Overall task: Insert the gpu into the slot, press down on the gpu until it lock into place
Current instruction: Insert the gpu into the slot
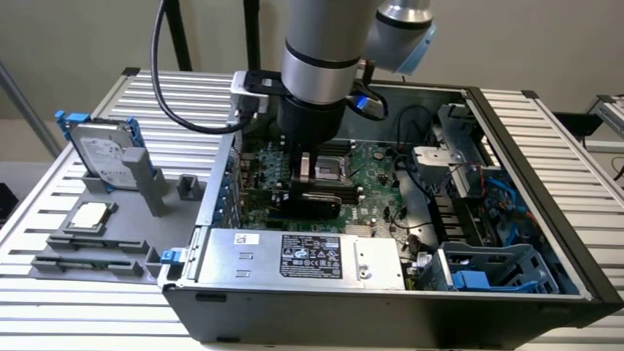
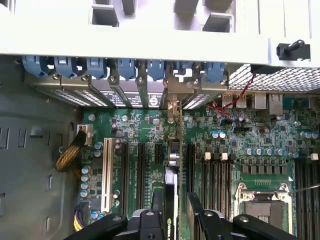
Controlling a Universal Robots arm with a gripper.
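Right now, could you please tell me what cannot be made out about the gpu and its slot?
- The slot: in the exterior view the gripper and the gpu cover it; in the wrist view the gpu stands over it edge-on.
- Whether the gpu is seated: its lower edge is hidden in both views.
- The power supply label: its print is too small to read in the exterior view.
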